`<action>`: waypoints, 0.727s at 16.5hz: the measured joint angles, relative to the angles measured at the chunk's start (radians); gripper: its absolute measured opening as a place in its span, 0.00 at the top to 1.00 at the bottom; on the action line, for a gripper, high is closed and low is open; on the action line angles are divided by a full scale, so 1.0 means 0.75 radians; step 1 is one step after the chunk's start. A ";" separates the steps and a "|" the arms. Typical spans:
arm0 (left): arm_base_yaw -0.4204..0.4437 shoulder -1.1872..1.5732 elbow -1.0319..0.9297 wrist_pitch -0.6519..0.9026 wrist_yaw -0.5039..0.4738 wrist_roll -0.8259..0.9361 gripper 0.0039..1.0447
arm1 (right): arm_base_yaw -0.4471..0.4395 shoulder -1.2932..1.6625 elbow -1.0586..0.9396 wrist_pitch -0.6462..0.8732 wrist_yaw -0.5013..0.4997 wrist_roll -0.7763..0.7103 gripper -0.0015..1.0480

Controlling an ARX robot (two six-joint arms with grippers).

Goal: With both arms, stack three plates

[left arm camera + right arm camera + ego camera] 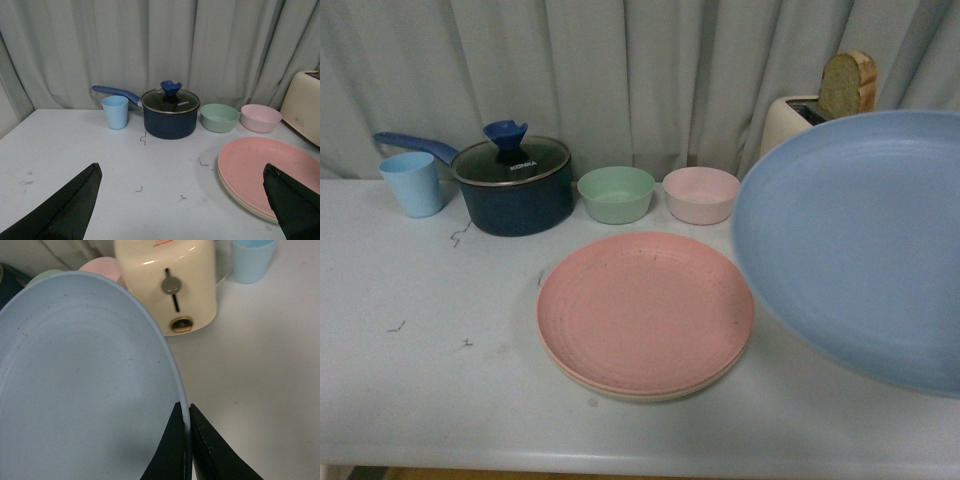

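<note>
Backdrop: a grey pleated curtain (640, 70) hangs along the far edge of a pale table (420, 380).
Table edges: the front edge runs along the bottom of the front view; the left wrist view shows the far left corner.
Stack: the pink plate (645, 310) lies flat on the beige plate (620, 388) near the table's middle. Only a thin crescent of beige rim shows on the near side.
Blue plate (860, 240): lifted off the table on the right and tilted, its hollow face towards the body camera. In the front view its left rim comes just beside the pink plate's right rim; whether it overhangs the stack cannot be told.
Right gripper (184, 406): nearly closed, its two fingers pinching the blue plate's rim between them.
Left gripper (180, 166): spread wide with nothing between its fingers, above bare table just left of the stack.
Back row: a blue cup (412, 183), a lidded dark saucepan (515, 195), a green bowl (616, 194) and a pink bowl (701, 194), near the stack's far rim but apart from it.
Right rear: a cream toaster (785, 120) holding bread (845, 85), close behind the blue plate.
Open room: the left and front-left table, bare but for a few small dark marks.
</note>
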 joint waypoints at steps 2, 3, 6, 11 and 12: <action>0.000 0.000 0.000 0.000 0.000 0.000 0.06 | 0.050 0.048 0.006 0.032 0.020 0.027 0.97; 0.000 0.000 0.000 0.000 0.000 0.000 0.06 | 0.063 0.061 0.010 0.038 0.023 0.036 0.97; 0.000 0.000 0.000 0.000 0.000 0.000 0.06 | 0.162 0.192 0.067 0.115 0.035 0.110 0.97; 0.000 0.000 0.000 0.001 0.000 0.000 0.06 | 0.355 0.578 0.262 0.222 0.140 0.241 0.97; 0.000 0.000 0.000 0.001 -0.001 0.000 0.06 | 0.378 0.638 0.305 0.217 0.150 0.266 0.97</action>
